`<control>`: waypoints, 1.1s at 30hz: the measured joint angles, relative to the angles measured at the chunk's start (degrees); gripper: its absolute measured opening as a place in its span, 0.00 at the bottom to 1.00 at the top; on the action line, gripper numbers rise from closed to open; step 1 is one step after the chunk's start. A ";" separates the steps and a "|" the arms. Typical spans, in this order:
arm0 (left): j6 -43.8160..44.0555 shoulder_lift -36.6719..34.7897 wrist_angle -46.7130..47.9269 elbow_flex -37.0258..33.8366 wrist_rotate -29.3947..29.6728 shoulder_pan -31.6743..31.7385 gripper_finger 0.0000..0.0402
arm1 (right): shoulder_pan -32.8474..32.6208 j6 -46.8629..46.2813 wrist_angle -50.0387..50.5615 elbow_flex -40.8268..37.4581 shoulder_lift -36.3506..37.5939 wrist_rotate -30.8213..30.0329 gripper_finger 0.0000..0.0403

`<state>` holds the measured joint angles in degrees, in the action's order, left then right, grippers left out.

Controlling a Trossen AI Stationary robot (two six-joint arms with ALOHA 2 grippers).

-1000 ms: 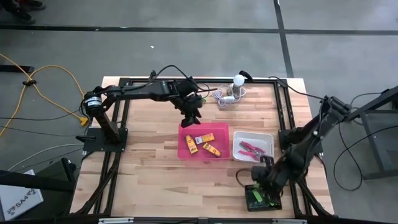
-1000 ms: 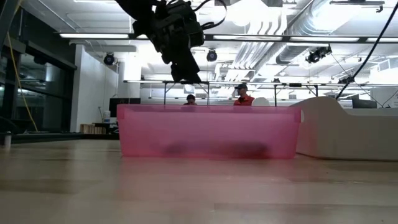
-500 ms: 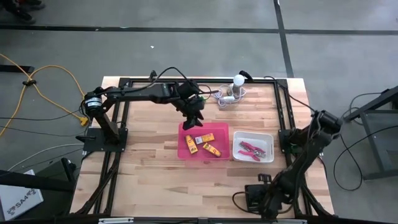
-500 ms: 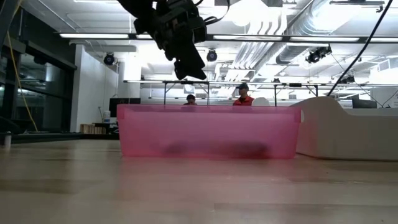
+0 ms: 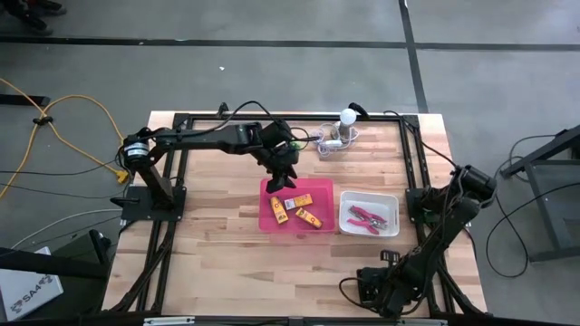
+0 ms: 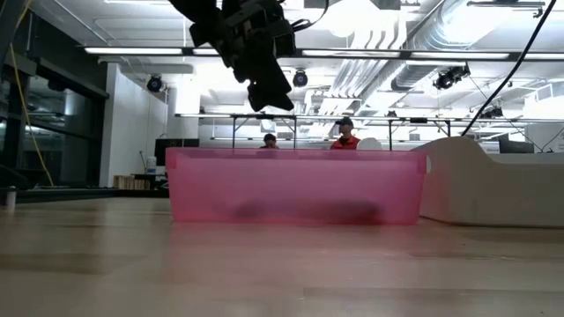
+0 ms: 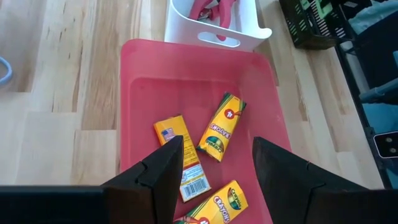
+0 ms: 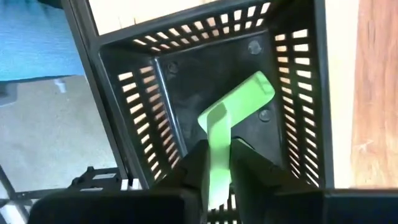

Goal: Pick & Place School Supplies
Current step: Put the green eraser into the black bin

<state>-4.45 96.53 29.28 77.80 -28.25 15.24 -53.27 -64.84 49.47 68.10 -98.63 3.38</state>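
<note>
Table of pale wood carries all items, placed here relative to the pink tray near its centre. Left arm reaches over the tray's far edge; the left gripper hangs above the tray with its fingers about half open and nothing between them. Right arm folds down at the table's near right corner, well apart from the pink tray, where the right gripper sits over the black slotted tray; its fingers lie narrowly parted against a flat green stick that runs between them, and whether they still pinch it cannot be told. White tray stands just beside the pink tray on its right and holds the pink-handled tools. Three yellow crayon boxes lie flat inside the pink tray. White bulb with its cord lies beyond the pink tray, near the table's far edge.
</note>
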 joint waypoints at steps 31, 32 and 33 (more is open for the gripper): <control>0.39 0.00 -1.50 0.00 -0.02 0.68 0.47 | 4.39 4.68 11.94 0.00 12.18 -0.38 0.21; 0.77 0.00 -1.49 0.00 -0.01 1.05 0.47 | 5.28 5.59 12.59 0.00 13.50 -1.62 0.21; 1.09 0.00 -1.51 0.00 -0.02 1.51 0.47 | 6.18 6.57 13.33 0.00 14.95 -3.19 0.21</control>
<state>-3.36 96.53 27.77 77.80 -28.27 16.75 -47.09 -58.27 62.81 68.10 -83.68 0.19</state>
